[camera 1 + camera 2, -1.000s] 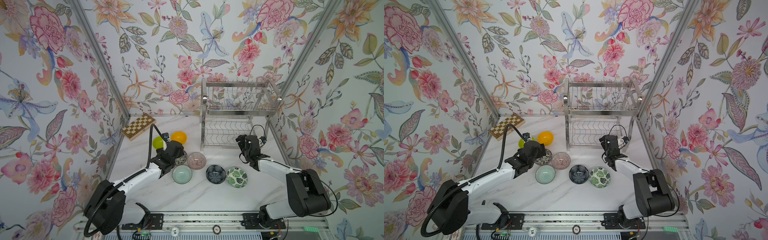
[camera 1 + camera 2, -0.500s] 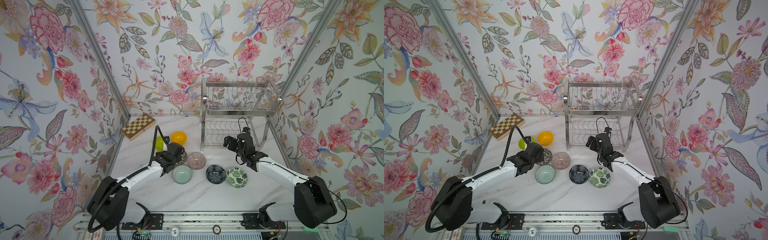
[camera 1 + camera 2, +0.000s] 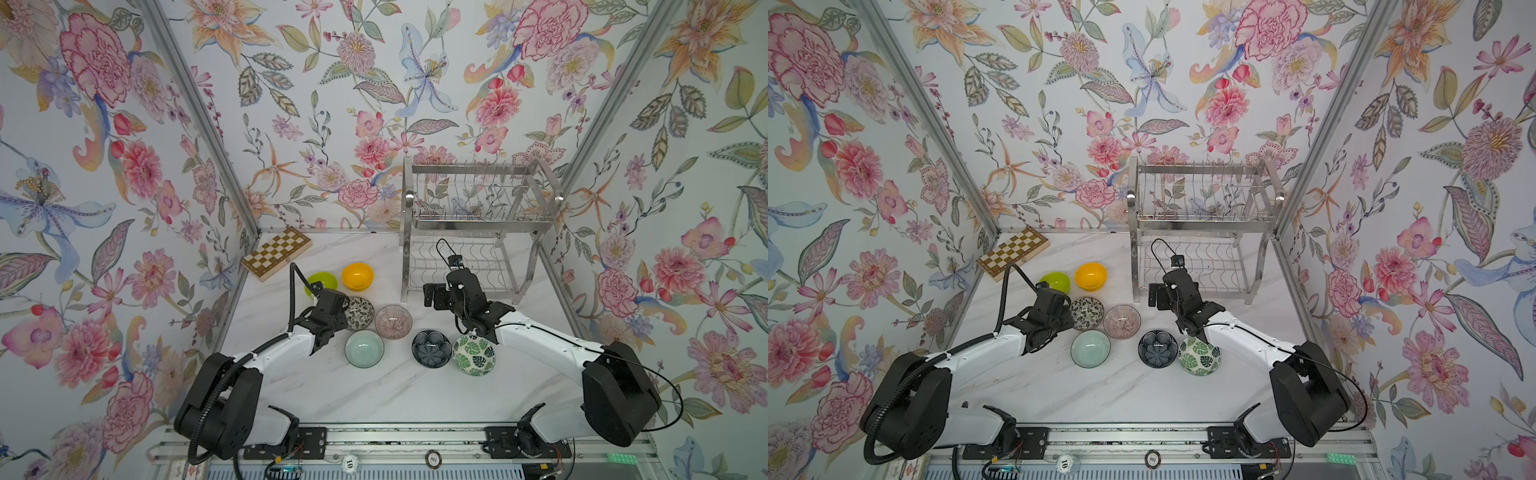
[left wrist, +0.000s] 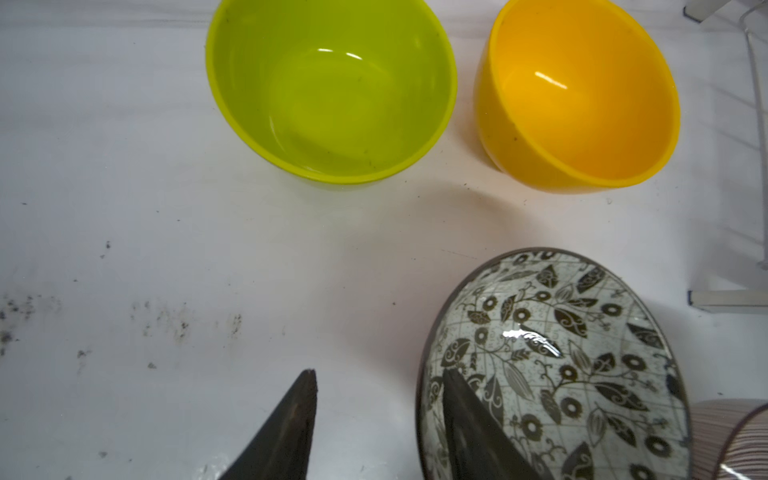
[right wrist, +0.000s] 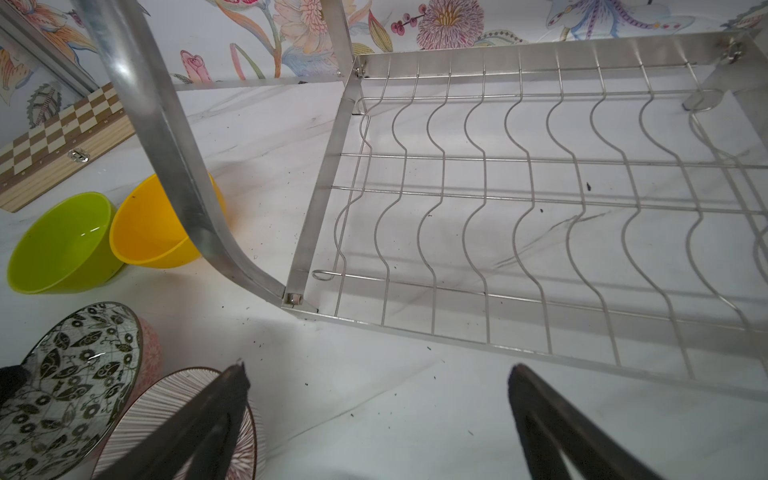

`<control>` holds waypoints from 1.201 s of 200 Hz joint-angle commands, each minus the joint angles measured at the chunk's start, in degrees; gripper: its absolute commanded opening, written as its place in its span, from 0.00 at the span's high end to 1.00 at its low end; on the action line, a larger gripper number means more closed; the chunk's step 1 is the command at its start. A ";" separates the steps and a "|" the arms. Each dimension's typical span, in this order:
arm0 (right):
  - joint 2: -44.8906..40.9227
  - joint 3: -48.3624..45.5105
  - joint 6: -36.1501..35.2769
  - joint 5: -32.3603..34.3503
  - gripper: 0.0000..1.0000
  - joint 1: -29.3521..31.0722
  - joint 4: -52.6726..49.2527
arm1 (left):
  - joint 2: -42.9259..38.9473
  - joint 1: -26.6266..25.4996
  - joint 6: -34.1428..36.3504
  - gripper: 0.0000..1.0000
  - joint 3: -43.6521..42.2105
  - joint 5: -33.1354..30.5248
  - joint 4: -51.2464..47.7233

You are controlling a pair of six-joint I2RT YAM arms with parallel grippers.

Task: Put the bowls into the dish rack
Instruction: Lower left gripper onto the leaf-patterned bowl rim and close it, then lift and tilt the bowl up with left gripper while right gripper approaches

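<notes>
Left hand (image 4: pixel 378 374) is sitting half-wide, not pinching yet. One finger is reaching inside the glossy black-and-white leaf-patterned round bowl (image 4: pixel 561 353), the other is hanging outside over the white marble-look worktop (image 3: pixel 374 395), w/ the rim btwn them. That bowl is lying left of centre in both top views, just below the plain orange-yellow bowl (image 3: pixel 358 276) and just beside the pink-striped bowl (image 3: pixel 393 321). Right hand (image 5: pixel 377 368) is hanging wide open, holding nothing, in front of the lower shelf of the two-tier shiny steel wire dish rack (image 3: pixel 478 224), which is standing right of centre w/ no bowls in it. Risks, imo: a rim-only pinch on glazed ware is prob going to slip or let the bowl swing on lift. The outer finger could be shoving it into the striped neighbour, and en route it could be clipping the rack's flat front leg or crowding the other arm.
</notes>
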 commanded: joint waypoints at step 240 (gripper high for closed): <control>1.58 5.71 9.61 8.40 0.01 1.30 -3.22 | -3.35 2.08 2.27 1.00 0.74 0.36 7.53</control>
